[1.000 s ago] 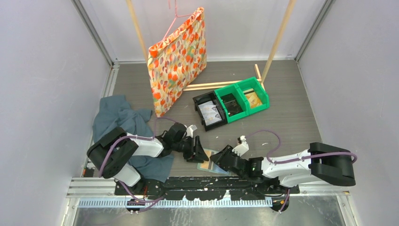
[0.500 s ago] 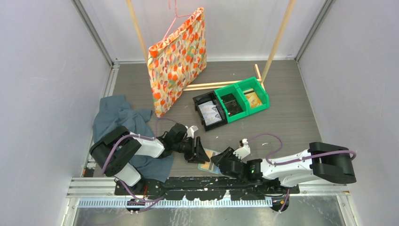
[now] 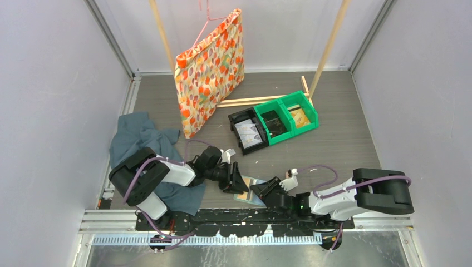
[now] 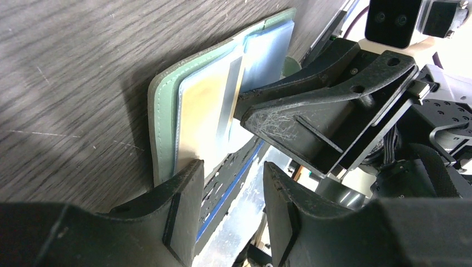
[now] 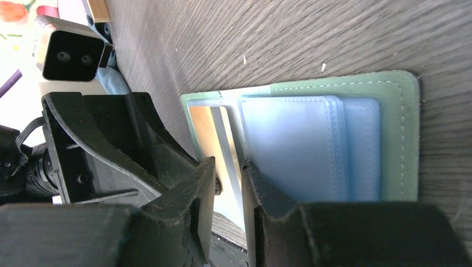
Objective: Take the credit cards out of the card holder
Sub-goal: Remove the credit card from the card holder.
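The card holder (image 3: 249, 193) lies open on the table near the front edge, sage-green (image 4: 163, 111) with pale blue panels (image 5: 300, 144). A shiny card (image 4: 203, 117) lies on its left panel (image 5: 207, 128), with a pale strip rising along its inner edge. My left gripper (image 3: 236, 182) is open (image 4: 231, 178); one finger (image 4: 181, 194) rests on the holder's near corner. My right gripper (image 3: 262, 189) comes in from the other side. It stands narrowly open (image 5: 228, 167) astride that pale strip, and a gap still shows between the fingers.
Green bins (image 3: 289, 114) and a black bin (image 3: 247, 130) with papers stand mid-table. A floral bag (image 3: 210, 69) hangs at the back beside wooden poles (image 3: 328, 44). A dark teal cloth (image 3: 139, 139) lies under the left arm. The metal rail (image 3: 222, 217) runs just below the holder.
The right gripper has turned a little over the card holder, and its jaws have narrowed. The left gripper has hardly moved.
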Action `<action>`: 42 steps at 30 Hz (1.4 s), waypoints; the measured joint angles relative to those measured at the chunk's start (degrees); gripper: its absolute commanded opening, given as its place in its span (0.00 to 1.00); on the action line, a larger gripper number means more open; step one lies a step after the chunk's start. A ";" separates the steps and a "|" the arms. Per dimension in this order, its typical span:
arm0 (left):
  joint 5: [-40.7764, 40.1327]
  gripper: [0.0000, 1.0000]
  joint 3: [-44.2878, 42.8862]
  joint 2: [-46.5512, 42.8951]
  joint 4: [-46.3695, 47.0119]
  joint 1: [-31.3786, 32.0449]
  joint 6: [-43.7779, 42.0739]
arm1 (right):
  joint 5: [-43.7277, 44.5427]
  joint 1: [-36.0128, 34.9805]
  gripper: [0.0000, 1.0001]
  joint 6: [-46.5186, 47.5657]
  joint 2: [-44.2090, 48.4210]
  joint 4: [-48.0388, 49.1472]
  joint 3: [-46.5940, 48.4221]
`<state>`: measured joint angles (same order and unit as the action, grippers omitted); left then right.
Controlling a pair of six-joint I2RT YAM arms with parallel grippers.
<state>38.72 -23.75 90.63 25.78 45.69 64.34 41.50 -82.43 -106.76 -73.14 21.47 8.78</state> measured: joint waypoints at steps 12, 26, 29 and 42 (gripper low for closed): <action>0.72 0.45 0.00 1.03 1.29 0.02 0.22 | 0.09 -1.53 0.12 1.66 -0.22 4.68 -2.82; 1.42 0.44 0.00 1.53 1.86 0.02 0.26 | 0.02 -1.92 0.14 9.97 -3.50 13.88 -4.35; 1.49 0.44 0.00 1.62 1.86 0.02 0.26 | 0.02 -1.92 0.02 10.60 -5.29 16.04 -4.35; 1.46 0.44 0.00 1.62 1.84 0.07 0.26 | 0.74 -2.73 0.01 6.32 -8.37 20.02 -5.25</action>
<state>40.18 -23.75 92.25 27.62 45.76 64.60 42.24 -85.17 -100.44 -81.52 41.50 3.53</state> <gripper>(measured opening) 0.442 0.018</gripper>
